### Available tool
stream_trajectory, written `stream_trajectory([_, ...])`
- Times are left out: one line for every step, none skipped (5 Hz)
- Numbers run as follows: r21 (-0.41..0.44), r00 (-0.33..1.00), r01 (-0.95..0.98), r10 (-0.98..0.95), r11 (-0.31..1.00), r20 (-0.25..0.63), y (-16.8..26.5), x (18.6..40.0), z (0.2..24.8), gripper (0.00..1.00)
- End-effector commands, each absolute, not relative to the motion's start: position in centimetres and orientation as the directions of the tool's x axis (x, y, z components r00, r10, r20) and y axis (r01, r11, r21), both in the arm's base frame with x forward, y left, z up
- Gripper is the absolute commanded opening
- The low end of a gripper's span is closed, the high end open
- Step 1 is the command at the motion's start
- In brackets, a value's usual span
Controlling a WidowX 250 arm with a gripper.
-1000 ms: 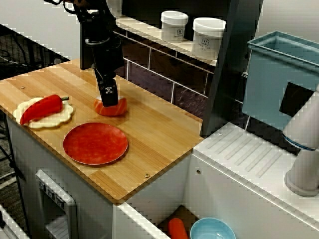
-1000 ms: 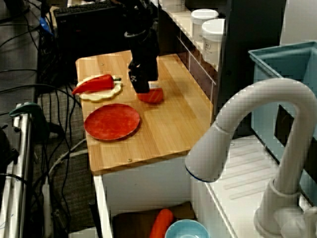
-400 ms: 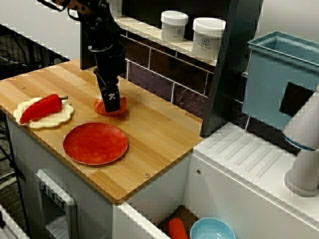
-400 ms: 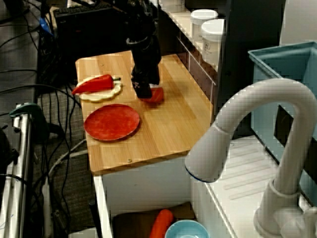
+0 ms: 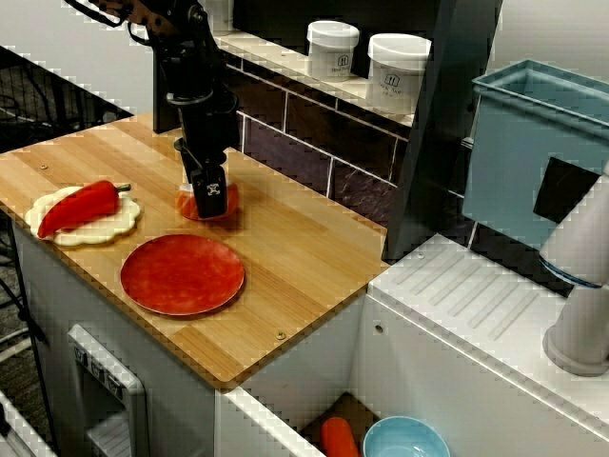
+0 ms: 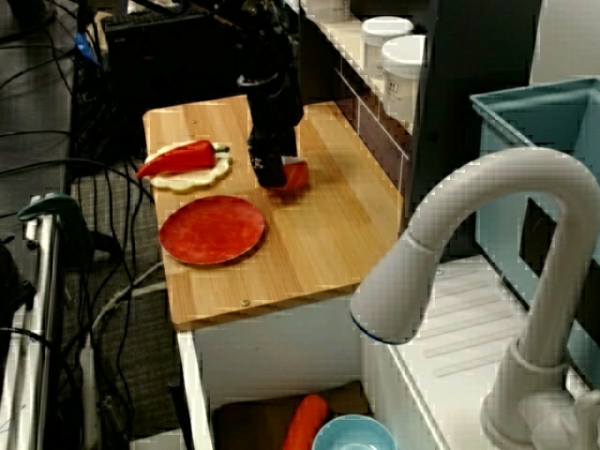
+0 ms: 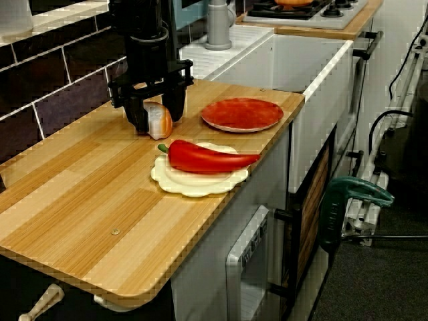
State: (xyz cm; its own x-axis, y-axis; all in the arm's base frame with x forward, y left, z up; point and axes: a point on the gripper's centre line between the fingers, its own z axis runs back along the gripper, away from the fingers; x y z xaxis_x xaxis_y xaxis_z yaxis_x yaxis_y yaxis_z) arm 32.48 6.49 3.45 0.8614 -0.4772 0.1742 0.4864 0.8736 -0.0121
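While gripper [image 7: 158, 118] straddles orange piece [image 7: 161, 122] on wooden counter [image 7: 87, 194], we see fingers [image 7: 139, 115] apart, red plate [image 7: 242, 114] near.

light: bright, even, probably overhead | shadows: soft under gripper [image 5: 211, 202] | sharpness: slightly soft, blocky edges

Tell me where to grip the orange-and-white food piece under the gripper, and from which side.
Best pinch the orange-and-white food piece across its narrow, rounded flanks, coming straight down from above: it lies low on the wooden counter, and the gripper stands with a finger on either side of it.
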Motion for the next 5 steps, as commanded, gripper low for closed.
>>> stream_trajectory([-0.034,0.857,0.490,-0.475,0.871,0.200,7.7,33.1,5.7,0.00])
stream_trajectory([-0.063,0.859,0.492,-0.473,0.868,0.195,7.6,32.8,6.2,0.00])
stream_trajectory([-0.060,0.841,0.522,-0.501,0.851,0.202,6.9,31.6,6.6,0.00])
stream_trajectory([-0.044,0.821,0.549,-0.529,0.835,0.213,5.7,30.0,7.0,0.00])
stream_trajectory([-0.031,0.810,0.563,-0.544,0.826,0.222,4.7,28.5,7.4,0.00])
